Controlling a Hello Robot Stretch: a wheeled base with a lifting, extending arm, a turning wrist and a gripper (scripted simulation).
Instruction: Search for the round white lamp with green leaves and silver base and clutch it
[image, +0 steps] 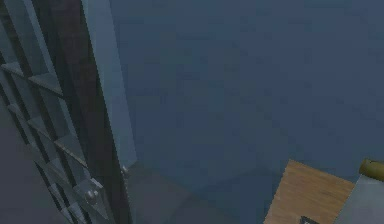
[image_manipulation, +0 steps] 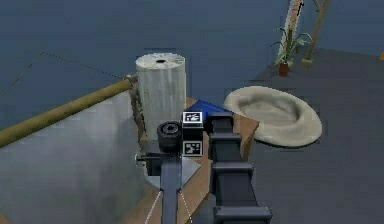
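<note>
A pale ribbed cylinder with a flat top stands upright on a wooden tabletop in the arm side view; I make out no green leaves on it. The dark arm rises from the bottom edge, with two white marker squares at its far end. The gripper sits just left of them, directly below the cylinder in the picture. I cannot tell whether it touches the cylinder or holds anything.
A blue flat thing lies on the table behind the markers. A beige round cushion rests on the floor beyond, and a potted plant farther out. A brass rail runs at left. The forward view has a dark paned door and a wooden corner.
</note>
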